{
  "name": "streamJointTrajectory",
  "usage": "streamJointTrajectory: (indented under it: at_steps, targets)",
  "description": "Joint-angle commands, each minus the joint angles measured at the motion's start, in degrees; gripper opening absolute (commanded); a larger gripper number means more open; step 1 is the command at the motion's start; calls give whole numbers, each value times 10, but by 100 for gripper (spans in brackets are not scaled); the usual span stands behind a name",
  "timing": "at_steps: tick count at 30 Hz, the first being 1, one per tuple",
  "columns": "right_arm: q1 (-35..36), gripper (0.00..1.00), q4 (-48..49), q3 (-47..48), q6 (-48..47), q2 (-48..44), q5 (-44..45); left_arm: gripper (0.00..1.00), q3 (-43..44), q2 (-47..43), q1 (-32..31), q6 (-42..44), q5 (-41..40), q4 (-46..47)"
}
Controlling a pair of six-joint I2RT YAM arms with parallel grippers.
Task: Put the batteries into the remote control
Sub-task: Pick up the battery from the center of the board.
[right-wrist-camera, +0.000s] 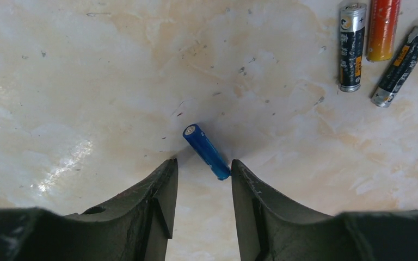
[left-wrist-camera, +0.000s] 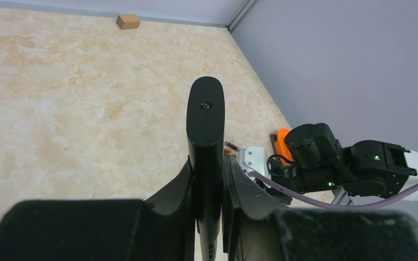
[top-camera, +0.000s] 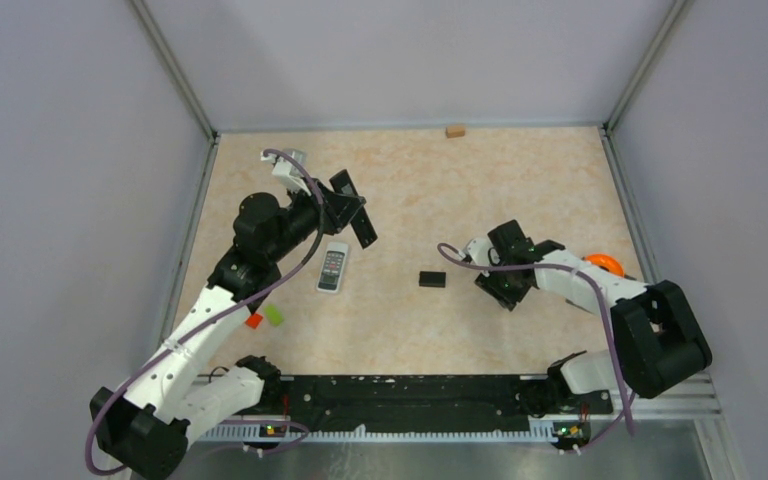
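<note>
Batteries (right-wrist-camera: 351, 46) on beige marbled tabletop (right-wrist-camera: 87, 81), lilac walls (top-camera: 410, 60)

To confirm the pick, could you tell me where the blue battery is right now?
In the right wrist view, the blue battery lies on the table between the open fingers of the right gripper.

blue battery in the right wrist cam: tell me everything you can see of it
The blue battery is a slim cylinder with a glossy blue wrap and a silvery cap with a small nub. It lies flat on the marbled beige table, diagonal, nub end pointing away from the right gripper, apart from three other batteries at top right. Its near end sits between the open fingers, close to one of them; contact cannot be told. No print is legible.
</note>
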Motion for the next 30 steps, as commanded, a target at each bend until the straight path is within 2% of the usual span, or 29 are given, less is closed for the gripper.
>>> streamJointTrajectory:
  at_steps: [1, 5, 15, 22, 26, 30]
  targets:
    - [7, 41, 32, -2, -9, 1, 11, 0, 1, -2, 4, 1, -2, 25]
    - [7, 35, 42, -2, 5, 27, 9, 0, -1, -9, 5, 1, -1, 24]
    - [7, 31, 66, -3, 6, 38, 20, 0, -2, -15, 5, -1, 0, 23]
    - [7, 1, 72, 10, 18, 39, 25, 0, -2, -5, 5, -10, 17, 27]
    - [7, 0, 86, 34, 48, 11, 21, 0, -5, 5, 5, -14, 33, 40]
    - [7, 0, 149, 46, 118, -75, 4, 0, -6, 27, 5, -34, 51, 55]
